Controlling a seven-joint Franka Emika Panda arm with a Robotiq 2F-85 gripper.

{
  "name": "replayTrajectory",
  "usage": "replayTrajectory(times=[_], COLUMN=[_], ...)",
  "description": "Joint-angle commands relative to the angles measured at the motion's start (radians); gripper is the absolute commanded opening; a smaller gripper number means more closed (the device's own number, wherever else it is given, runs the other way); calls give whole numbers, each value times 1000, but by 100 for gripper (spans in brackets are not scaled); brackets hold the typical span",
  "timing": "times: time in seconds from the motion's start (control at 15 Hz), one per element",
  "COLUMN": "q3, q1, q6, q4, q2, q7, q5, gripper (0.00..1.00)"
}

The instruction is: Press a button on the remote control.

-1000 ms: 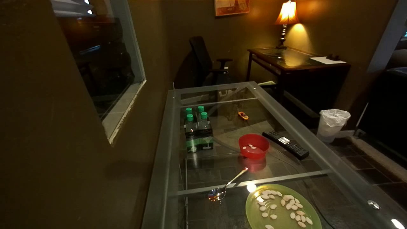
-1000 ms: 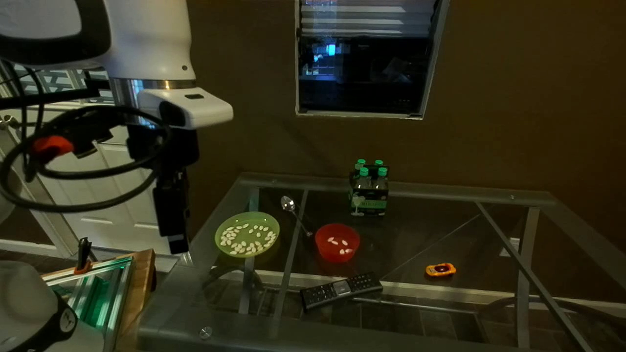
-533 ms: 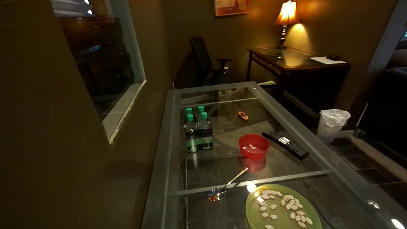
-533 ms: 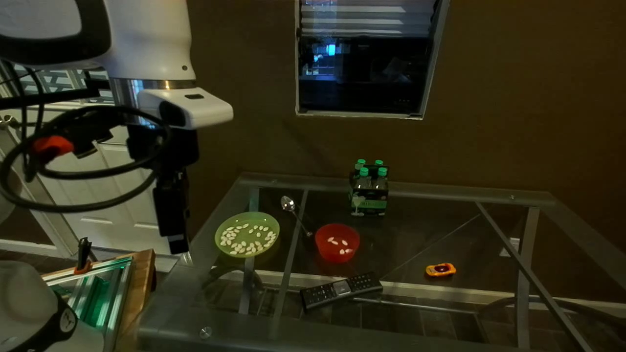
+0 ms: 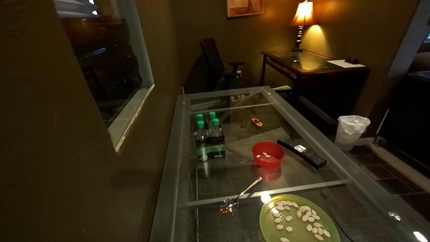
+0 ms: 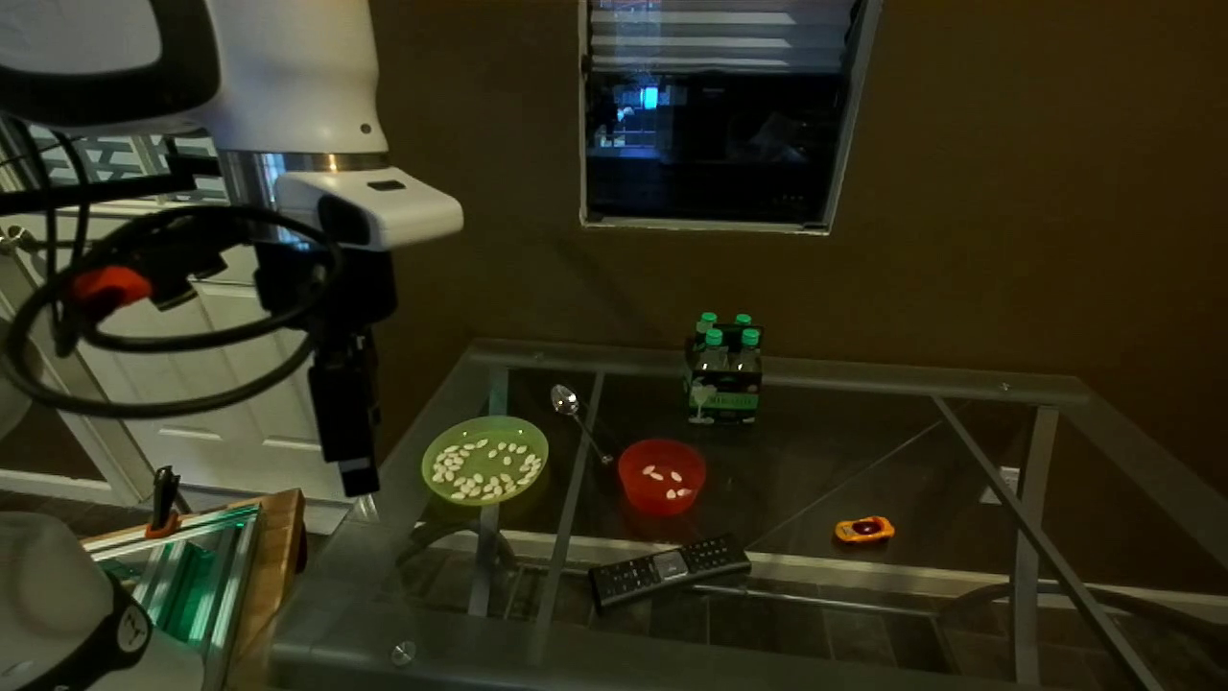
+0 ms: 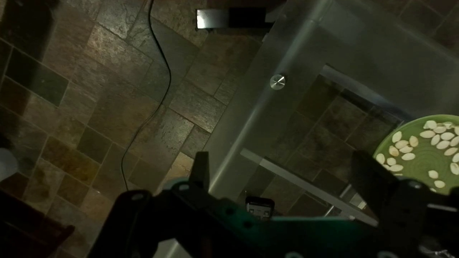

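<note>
The remote control (image 5: 307, 155) is a slim black bar with many buttons and a small bright screen. It lies flat on the glass table beside the red cup and shows in both exterior views (image 6: 628, 580). In the wrist view only one end of the remote control (image 7: 260, 206) shows; the gripper body hides the rest. My gripper (image 6: 360, 478) hangs pointing down, high near the table's corner, apart from the remote. In the wrist view the gripper (image 7: 281, 159) has its two fingers wide apart with nothing between them.
The red cup (image 6: 662, 480) holds a few seeds. A green plate (image 6: 441, 488) of seeds, a spoon (image 6: 581, 425), a bottle carrier (image 6: 724, 393) and a yellow toy car (image 6: 864, 530) share the glass table (image 6: 460, 638). A wall with a window (image 6: 720, 154) stands behind.
In an exterior view the arm and gripper have shifted slightly right and up within the last half second. The remote and the other objects have not moved.
</note>
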Motion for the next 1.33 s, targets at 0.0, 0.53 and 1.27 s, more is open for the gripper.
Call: replayTrajectory(times=[0.0, 0.53, 1.27], q3=[-74, -118, -104], q1=[3, 10, 32], q6=[47, 197, 349], q4=[62, 87, 214], q2=[101, 342, 707], q7=[-73, -64, -96], q5=[12, 121, 283], gripper=[100, 59, 0])
